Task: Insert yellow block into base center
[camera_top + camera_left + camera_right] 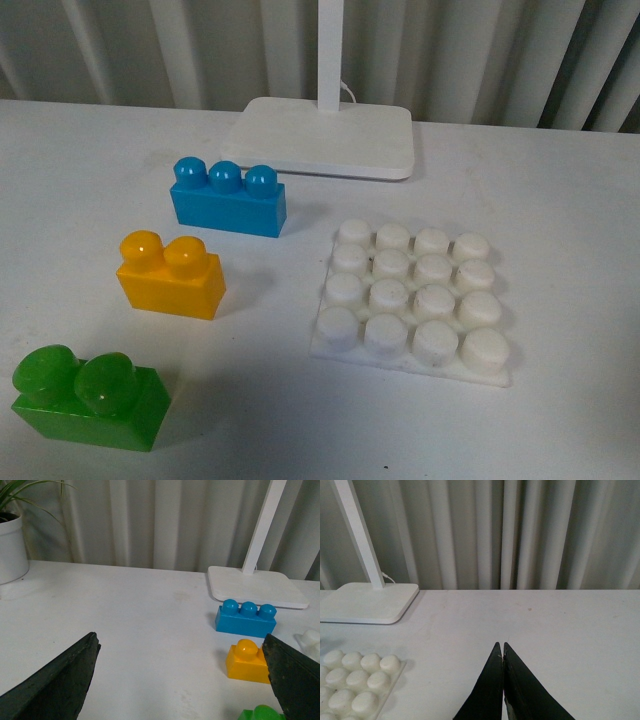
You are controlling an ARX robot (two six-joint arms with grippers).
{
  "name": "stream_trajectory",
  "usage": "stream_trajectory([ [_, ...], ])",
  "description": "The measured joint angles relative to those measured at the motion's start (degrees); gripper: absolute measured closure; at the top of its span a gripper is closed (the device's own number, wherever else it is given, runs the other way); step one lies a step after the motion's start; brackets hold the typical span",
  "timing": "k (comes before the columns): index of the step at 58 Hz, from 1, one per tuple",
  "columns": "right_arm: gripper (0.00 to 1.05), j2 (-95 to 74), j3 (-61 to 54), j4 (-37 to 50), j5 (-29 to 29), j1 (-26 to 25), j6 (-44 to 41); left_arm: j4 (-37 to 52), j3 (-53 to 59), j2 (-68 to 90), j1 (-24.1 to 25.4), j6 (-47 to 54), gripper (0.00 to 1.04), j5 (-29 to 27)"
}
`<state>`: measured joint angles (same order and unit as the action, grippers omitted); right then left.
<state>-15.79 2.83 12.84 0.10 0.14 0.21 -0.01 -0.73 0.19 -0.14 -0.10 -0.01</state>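
the white table (80, 180) carries the studded base (412, 290). well apart on its left, the yellow block (170, 275) stands upright between the blue brick (228, 205) and the green brick (90, 400). the left gripper (179, 639) gapes wide and holds nothing; the right gripper (502, 647) is pinched closed on nothing.

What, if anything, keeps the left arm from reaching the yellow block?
Probably nothing, so likely yes: the left gripper is open, and the yellow block stands free ahead of it, apart from the blue brick and green brick.
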Motion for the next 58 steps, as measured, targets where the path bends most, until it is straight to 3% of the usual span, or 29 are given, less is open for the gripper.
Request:
stream_trajectory([
  [22, 1.04, 5.88, -2.51, -2.78, -0.02, 0.0, 0.0, 0.0, 0.0, 0.0, 0.0, 0.0, 0.06, 0.0],
  [28, 1.04, 13.57, -2.49, -12.22, -0.15, -0.02, -0.02, 0.0, 0.0, 0.0, 0.0, 0.0, 0.06, -0.11],
  [52, 1.04, 15.54, -2.49, -12.74, -0.15, -0.02, -0.04, 0.0, 0.0, 0.0, 0.0, 0.0, 0.06, 0.0],
  [58, 0.85, 15.56, -2.49, -12.74, -0.15, -0.02, -0.11, 0.0, 0.0, 0.0, 0.0, 0.0, 0.06, -0.02],
])
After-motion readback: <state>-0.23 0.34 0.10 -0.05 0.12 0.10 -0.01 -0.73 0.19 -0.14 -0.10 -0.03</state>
